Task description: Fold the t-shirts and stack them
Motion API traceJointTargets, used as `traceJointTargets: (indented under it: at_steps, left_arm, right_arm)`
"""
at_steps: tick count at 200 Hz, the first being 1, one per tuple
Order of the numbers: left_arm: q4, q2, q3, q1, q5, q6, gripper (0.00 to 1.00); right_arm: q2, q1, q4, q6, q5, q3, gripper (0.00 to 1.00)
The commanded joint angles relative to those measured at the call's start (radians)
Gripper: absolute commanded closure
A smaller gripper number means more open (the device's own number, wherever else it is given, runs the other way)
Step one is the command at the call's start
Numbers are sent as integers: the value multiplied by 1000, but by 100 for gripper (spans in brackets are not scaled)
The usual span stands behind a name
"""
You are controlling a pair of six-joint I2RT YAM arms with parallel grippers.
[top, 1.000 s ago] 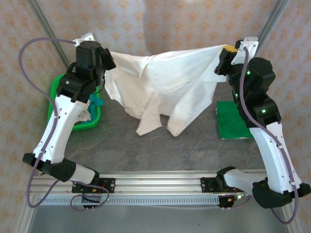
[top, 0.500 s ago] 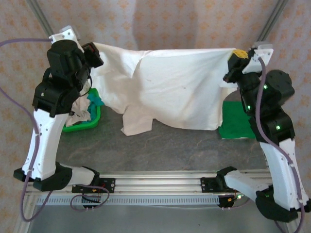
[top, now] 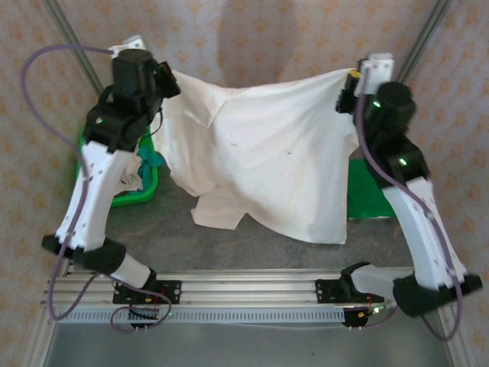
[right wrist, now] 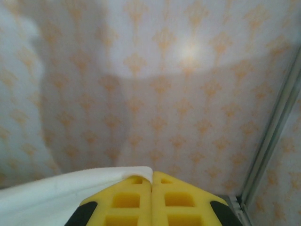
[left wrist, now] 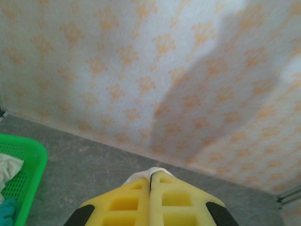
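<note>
Shirt (top: 267, 153), cream, is held up in the air and spread between my two arms over the middle of the table (top: 252, 248).

Left gripper (top: 166, 76): closed, pinching the upper left corner of the shirt. On the left wrist view the yellow pads (left wrist: 127, 202) are pressed together at the tips (left wrist: 151, 175), with a small nub of cream cloth (left wrist: 140, 175) poking out between them.

Right gripper (top: 350, 82): closed, pinching the upper right corner. On the right wrist view the pads (right wrist: 174, 200) meet (right wrist: 151, 175), and the cloth edge (right wrist: 61, 197) runs off to the left from the tips.

The top edge sags slightly between the two grips. The cloth hangs unevenly, lowest at the right corner, with a sleeve drooping at lower left. Cannot tell whether the lowest parts touch the table. A few small dark specks show on the front.

Basket (top: 114, 200), green, sits on the table at far left, beneath my left arm. It holds a teal shirt (top: 153, 159) and some cream cloth (top: 130, 180).

Folded shirt, green, lies flat at right; the hanging cloth covers its left edge.

Patterned wall (top: 260, 38) is behind.
</note>
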Motion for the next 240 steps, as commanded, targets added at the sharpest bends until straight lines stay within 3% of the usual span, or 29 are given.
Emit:
traceJointTargets:
  at_steps: [1, 25, 52, 77, 117, 143, 160, 172, 210, 240]
  left_arm:
    - [33, 98, 65, 27, -27, 24, 100]
    - [45, 253, 184, 62, 2, 14, 100]
    - [-20, 495, 542, 112, 80, -20, 100]
    - [11, 646, 869, 166, 164, -109, 100]
    - [246, 463, 698, 232, 214, -228, 100]
    - [236, 368, 697, 241, 218, -201, 100]
    - [181, 284, 634, 240, 247, -182, 100]
    - [151, 212, 507, 240, 275, -180, 100]
    - [352, -129, -327, 225, 344, -257, 100]
    - [378, -279, -761, 173, 355, -320, 100]
  right_arm:
    - [100, -29, 104, -16, 35, 1, 100]
    - [250, -64, 205, 54, -37, 46, 100]
    - [437, -89, 304, 86, -74, 209, 100]
    - [588, -112, 318, 134, -115, 466, 100]
    - [652, -113, 318, 171, -203, 759, 100]
    - [616, -113, 270, 130, -227, 829, 100]
    - [530, -114, 255, 104, -257, 715, 100]
    - [435, -113, 293, 96, -295, 525, 100]
    - [94, -113, 418, 70, -469, -175, 100]
    - [-88, -113, 399, 163, -602, -569, 100]
